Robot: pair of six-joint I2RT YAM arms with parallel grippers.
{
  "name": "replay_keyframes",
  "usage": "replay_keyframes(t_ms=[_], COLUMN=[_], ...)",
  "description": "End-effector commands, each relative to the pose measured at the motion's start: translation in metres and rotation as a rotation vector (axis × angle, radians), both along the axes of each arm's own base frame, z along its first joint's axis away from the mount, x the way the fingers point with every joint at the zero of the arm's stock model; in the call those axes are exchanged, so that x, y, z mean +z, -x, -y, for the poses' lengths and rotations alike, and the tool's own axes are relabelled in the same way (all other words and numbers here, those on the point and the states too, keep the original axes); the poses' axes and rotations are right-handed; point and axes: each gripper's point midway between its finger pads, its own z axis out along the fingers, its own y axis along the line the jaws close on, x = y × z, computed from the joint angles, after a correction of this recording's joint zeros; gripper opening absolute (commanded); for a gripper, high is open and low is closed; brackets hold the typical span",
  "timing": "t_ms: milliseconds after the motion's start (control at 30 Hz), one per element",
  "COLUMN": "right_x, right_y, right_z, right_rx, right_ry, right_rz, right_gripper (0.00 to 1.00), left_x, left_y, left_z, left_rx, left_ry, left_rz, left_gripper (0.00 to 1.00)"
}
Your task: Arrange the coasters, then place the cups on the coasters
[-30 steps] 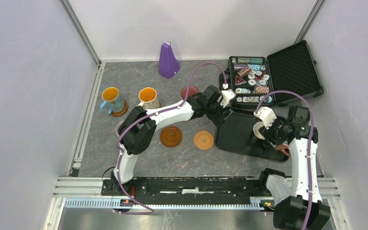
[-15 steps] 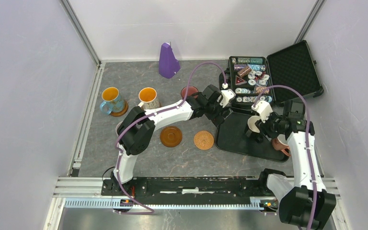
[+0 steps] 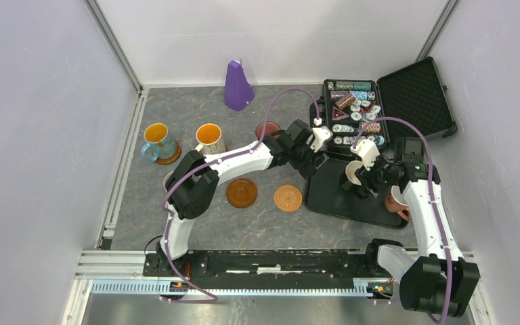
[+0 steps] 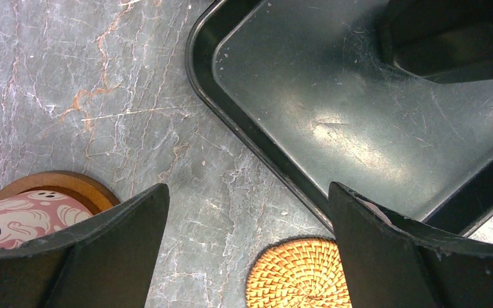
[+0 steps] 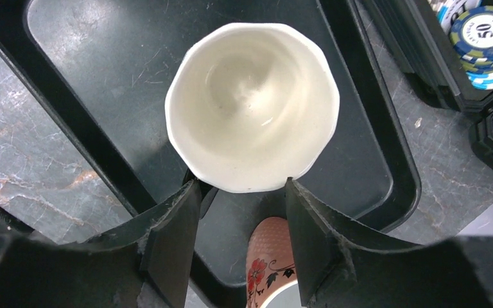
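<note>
Step in hand: getting a cup off the tray and onto a bare coaster. The right gripper (image 5: pixel 241 186) is low over the black tray (image 5: pixel 70 58), at the near edge of the cream-lined cup (image 5: pixel 251 106), which stands upright on the tray. Its fingers stand part-way apart either side of that edge; grasping or let go, cannot tell.

In the top view the pink flowered cup (image 3: pixel 397 200) sits at 4 o'clock of it, at the tray's rim. The left gripper (image 4: pixel 247 192) hangs splayed wide with nothing in it, over the table (image 3: pixel 196 223) by the tray's corner.

The woven coaster (image 4: pixel 298 273) is bare, at 9 o'clock of the tray. The brown coaster (image 3: pixel 242 192) is bare too, at 9 o'clock of the woven one. The blue cup (image 3: pixel 157 142) is on a coaster at 10 o'clock, with the orange-lined cup (image 3: pixel 210 139) beside it.

Roughly halfway, by the look of it. The next move likely needs a firm hold, a lift clear of the tray rim, a carry toward 9 o'clock and a centred set-down on the woven coaster. The left arm is near that route, so a bump is possible.
</note>
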Motion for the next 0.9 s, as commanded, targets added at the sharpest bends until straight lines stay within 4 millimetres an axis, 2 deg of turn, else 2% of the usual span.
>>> replay_keyframes(t_ms=[0, 167, 367, 433, 567, 733, 867], right_x=[0.003, 0.02, 0.023, 0.02, 0.006, -0.006, -0.002], right_y=[0.021, 0.022, 0.023, 0.023, 0.025, 0.025, 0.02], right_z=[0.0, 0.005, 0.01, 0.016, 0.027, 0.02, 0.019], right_rx=[-0.003, 0.003, -0.003, -0.015, -0.035, -0.048, -0.081], right_ry=[0.012, 0.045, 0.068, 0.099, 0.159, 0.111, 0.095], right_rz=[-0.084, -0.056, -0.065, -0.065, -0.067, -0.058, -0.041], right_gripper=[0.59, 0.63, 0.65, 0.59, 0.54, 0.51, 0.51], left_x=[0.042, 0.044, 0.046, 0.046, 0.048, 0.055, 0.065], left_y=[-0.007, -0.008, -0.007, -0.006, -0.003, 0.003, 0.021], left_z=[0.007, 0.011, 0.012, 0.011, 0.01, 0.013, 0.019], left_rx=[0.015, 0.01, 0.01, 0.012, 0.013, -0.001, -0.063], left_ry=[0.064, 0.073, 0.079, 0.079, 0.087, 0.111, 0.147], left_rz=[0.058, 0.055, 0.046, 0.045, 0.037, 0.02, 0.0], left_gripper=[1.0, 1.0, 1.0, 1.0, 1.0, 0.99, 0.95])
